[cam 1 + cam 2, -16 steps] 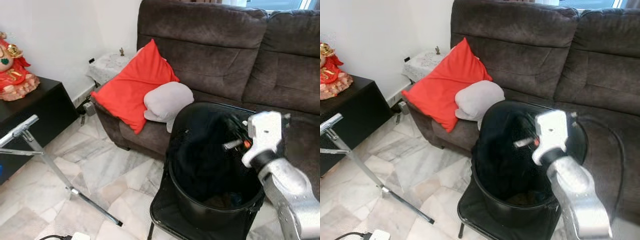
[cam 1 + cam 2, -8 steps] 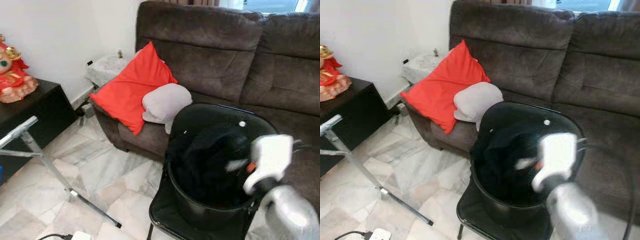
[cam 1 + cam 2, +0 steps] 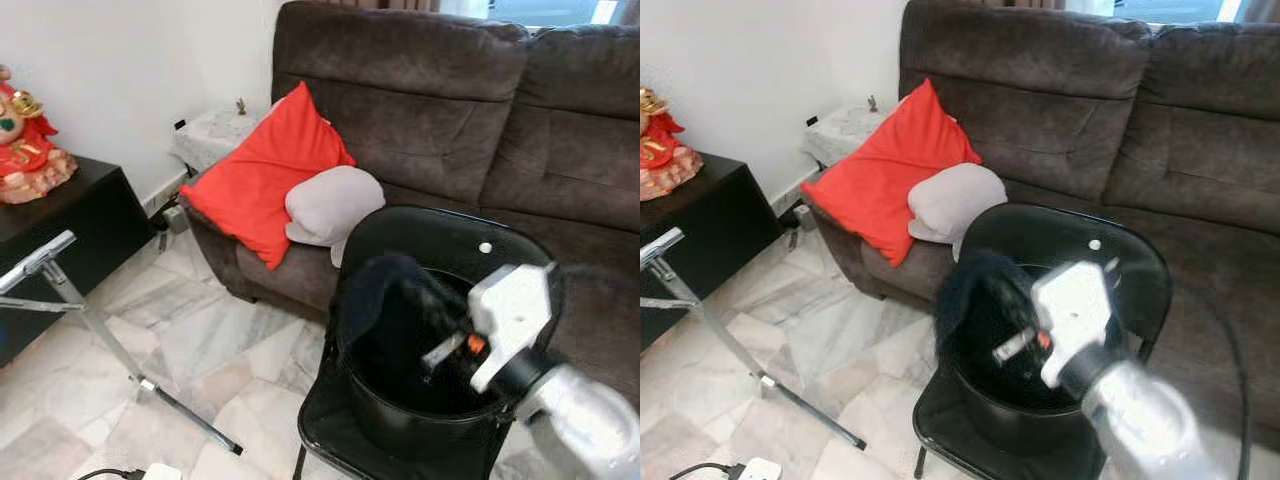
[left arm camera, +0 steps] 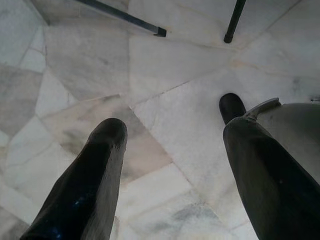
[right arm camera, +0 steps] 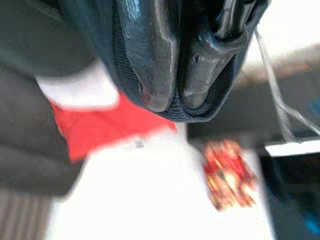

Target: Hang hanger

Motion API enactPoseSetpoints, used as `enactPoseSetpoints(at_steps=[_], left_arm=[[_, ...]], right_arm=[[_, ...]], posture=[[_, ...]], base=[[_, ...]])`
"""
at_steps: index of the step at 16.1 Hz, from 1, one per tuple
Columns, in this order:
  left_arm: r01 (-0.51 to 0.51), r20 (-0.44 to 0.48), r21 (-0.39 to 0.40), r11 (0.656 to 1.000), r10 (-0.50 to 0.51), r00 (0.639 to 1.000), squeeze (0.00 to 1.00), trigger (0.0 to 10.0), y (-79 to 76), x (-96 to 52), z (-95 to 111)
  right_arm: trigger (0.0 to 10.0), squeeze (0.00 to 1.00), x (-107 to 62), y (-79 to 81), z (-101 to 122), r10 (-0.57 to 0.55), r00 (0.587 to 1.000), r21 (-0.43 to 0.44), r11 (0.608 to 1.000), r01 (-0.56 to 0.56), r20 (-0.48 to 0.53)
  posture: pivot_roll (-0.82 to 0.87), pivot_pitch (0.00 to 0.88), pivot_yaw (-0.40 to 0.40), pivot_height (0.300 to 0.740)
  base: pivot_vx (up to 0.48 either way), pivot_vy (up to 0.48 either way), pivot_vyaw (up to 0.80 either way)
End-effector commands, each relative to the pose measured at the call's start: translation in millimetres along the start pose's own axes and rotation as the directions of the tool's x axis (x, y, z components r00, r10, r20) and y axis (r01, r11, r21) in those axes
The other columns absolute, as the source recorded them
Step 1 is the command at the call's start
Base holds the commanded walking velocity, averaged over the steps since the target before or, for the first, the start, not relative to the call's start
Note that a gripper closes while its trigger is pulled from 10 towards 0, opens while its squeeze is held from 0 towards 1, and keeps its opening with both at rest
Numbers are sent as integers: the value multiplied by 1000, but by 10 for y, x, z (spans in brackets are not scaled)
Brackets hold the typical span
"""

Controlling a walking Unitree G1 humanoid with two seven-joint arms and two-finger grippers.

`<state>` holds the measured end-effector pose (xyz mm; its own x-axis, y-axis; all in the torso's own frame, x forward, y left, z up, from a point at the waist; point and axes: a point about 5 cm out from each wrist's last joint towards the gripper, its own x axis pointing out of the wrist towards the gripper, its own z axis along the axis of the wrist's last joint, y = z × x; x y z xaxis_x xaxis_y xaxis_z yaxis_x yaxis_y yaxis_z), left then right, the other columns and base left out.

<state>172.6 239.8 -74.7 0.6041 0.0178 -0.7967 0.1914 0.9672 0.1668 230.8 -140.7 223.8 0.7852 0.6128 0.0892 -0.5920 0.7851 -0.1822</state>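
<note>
The right gripper, jaws clenched on a dark garment, holds the blurred cloth just above a black bucket standing on a black folding chair before a brown sofa. The left gripper hangs over the marble floor, jaws released

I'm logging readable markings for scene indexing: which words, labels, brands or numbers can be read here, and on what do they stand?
None can be read.
The red figurine on the black cabinet bears gold marks too small to read.
The right gripper and the dark garment it holds show no text.
</note>
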Motion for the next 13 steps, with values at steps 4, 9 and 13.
enactPoseSetpoints(at_steps=[4, 9, 13], left_arm=[[-1, -48, 16, 1000, 2, 999, 0, 10000, 16, -24, -102], [3, -43, 23, 1000, -2, 999, 0, 10000, 15, -14, -70], [0, -49, 20, 1000, 1, 999, 0, 10000, 33, -20, -84]], right_arm=[[0, 0, -253, -162, 219, 47, 998, -124, 991, -43, 32], [0, 0, -389, -336, -286, 26, 951, -228, 969, -101, -309], [0, 0, -215, -270, -447, 111, 940, -212, 959, -186, -322]], posture=[[-14, 72, 97, 740], [-18, 61, 102, 740], [-13, 65, 107, 740]], base=[[0, 0, 0], [0, 0, 0], [0, 0, 0]])
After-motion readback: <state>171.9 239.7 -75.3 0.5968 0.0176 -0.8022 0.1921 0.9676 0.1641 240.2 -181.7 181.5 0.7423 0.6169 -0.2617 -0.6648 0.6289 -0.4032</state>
